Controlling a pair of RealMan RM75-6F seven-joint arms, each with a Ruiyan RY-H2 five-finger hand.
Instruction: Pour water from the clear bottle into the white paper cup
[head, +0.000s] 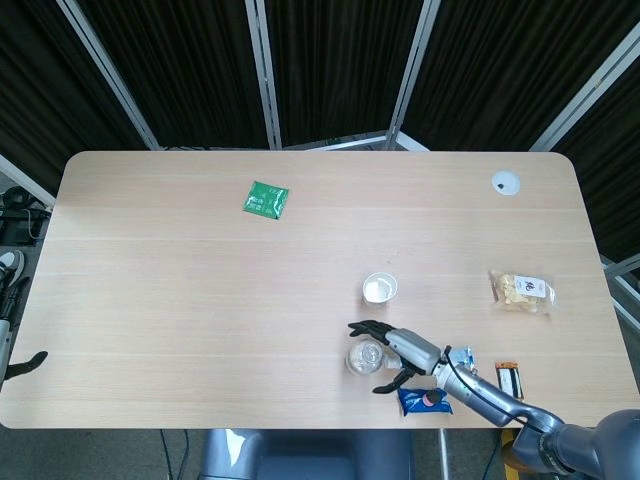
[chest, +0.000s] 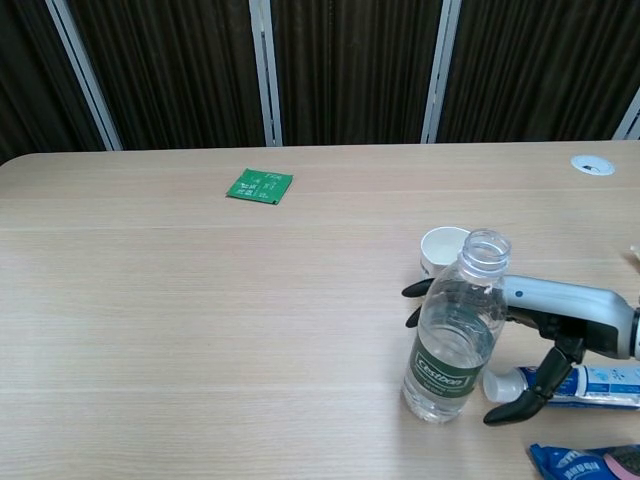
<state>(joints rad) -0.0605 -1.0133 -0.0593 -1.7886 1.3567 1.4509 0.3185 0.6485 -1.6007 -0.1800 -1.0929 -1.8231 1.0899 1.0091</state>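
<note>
The clear bottle (head: 366, 357) (chest: 455, 345) stands upright and uncapped near the table's front edge, more than half full, with a green label. Just behind it stands the white paper cup (head: 379, 289) (chest: 441, 248). My right hand (head: 400, 350) (chest: 545, 320) comes in from the right at bottle height. Its fingers (chest: 412, 291) reach round the far side of the bottle, and the thumb (chest: 512, 386) hangs a little apart on the near right. It holds nothing. Only part of my left hand (head: 25, 365) shows, at the table's left edge.
A toothpaste tube (chest: 580, 382) and a blue packet (head: 425, 401) (chest: 585, 462) lie under and in front of my right arm. A green sachet (head: 266, 199) (chest: 259, 186) lies far left, a snack bag (head: 522, 290) right, and a white disc (head: 505, 182) at the back right.
</note>
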